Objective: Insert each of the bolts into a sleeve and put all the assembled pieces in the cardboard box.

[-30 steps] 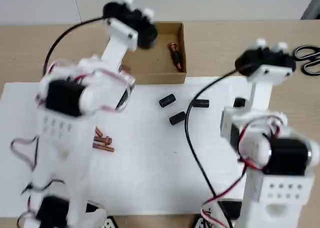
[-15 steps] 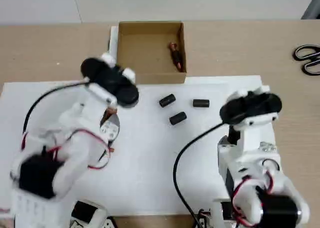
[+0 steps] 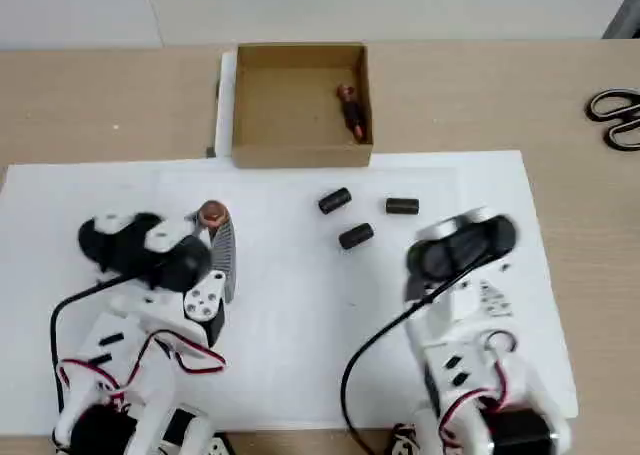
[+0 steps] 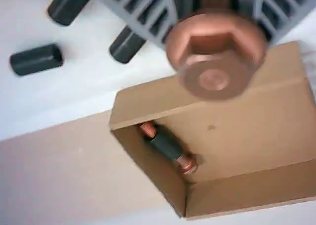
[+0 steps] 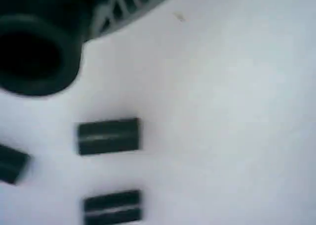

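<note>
My left gripper (image 3: 214, 223) is shut on a copper bolt (image 3: 211, 213), held head-up over the white paper at the left. In the left wrist view the bolt's hexagonal head (image 4: 215, 57) sits between the grey fingers (image 4: 143, 10). My right gripper (image 5: 74, 12) is shut on a black sleeve (image 5: 32, 57) whose open bore faces the camera. Three loose black sleeves (image 3: 335, 200) (image 3: 402, 206) (image 3: 355, 237) lie on the paper between the arms. The cardboard box (image 3: 255, 105) stands at the back and holds one assembled bolt-in-sleeve piece (image 3: 350, 110).
Black scissors (image 3: 615, 115) lie on the wooden table at the far right. The white paper sheet (image 3: 300, 315) covers the middle of the table. The right arm's body (image 3: 460, 245) rises over the paper's right part.
Both arms have drawn back toward the near edge. The left gripper has lifted a bolt from the paper. The sleeve that lay at the right is gone from the paper and sits in the right gripper.
</note>
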Robot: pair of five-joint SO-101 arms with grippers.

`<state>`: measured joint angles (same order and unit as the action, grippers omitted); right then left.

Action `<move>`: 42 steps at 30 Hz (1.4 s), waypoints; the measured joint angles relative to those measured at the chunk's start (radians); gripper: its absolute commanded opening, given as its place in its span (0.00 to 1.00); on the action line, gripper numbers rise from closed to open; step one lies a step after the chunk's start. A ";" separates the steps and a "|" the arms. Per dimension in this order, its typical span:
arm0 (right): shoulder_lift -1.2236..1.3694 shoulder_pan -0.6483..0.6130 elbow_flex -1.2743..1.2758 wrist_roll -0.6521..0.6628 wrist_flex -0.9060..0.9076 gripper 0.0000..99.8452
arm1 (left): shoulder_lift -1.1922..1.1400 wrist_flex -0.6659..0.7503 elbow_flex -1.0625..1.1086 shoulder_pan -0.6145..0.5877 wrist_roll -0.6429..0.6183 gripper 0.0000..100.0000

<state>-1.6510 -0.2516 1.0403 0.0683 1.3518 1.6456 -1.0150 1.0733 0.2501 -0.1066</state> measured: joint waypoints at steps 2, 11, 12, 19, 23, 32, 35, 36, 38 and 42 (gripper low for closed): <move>-0.058 -0.057 0.071 -0.006 -0.043 0.00 | 0.040 0.008 0.037 0.000 -0.051 0.01; -0.157 -0.230 0.264 -0.008 -0.227 0.00 | 0.086 0.012 0.095 0.000 -0.273 0.01; -0.149 -0.242 0.276 -0.008 -0.238 0.00 | 0.086 0.012 0.107 0.000 -0.302 0.01; -0.157 -0.364 0.307 -0.008 -0.258 0.00 | 0.086 0.012 0.124 0.000 -0.414 0.01; -0.155 -0.420 0.319 -0.008 -0.258 0.00 | 0.086 0.012 0.124 0.000 -0.419 0.01; -0.158 -0.505 0.390 -0.008 -0.287 0.00 | 0.086 0.014 0.124 0.049 -0.483 0.01; -0.155 -0.520 0.419 -0.006 -0.298 0.00 | 0.086 0.029 0.126 0.089 -0.483 0.01; -0.157 -0.534 0.428 0.006 -0.299 0.00 | 0.086 0.037 0.126 0.097 -0.483 0.01; -0.157 -0.548 0.448 0.017 -0.318 0.00 | 0.086 0.051 0.126 0.112 -0.483 0.01; -0.157 -0.568 0.479 0.023 -0.373 0.00 | 0.086 0.054 0.126 0.143 -0.483 0.01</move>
<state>-1.8075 -0.8193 1.5190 0.0913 0.9789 1.7315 -0.9613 1.1991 0.3928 -0.5900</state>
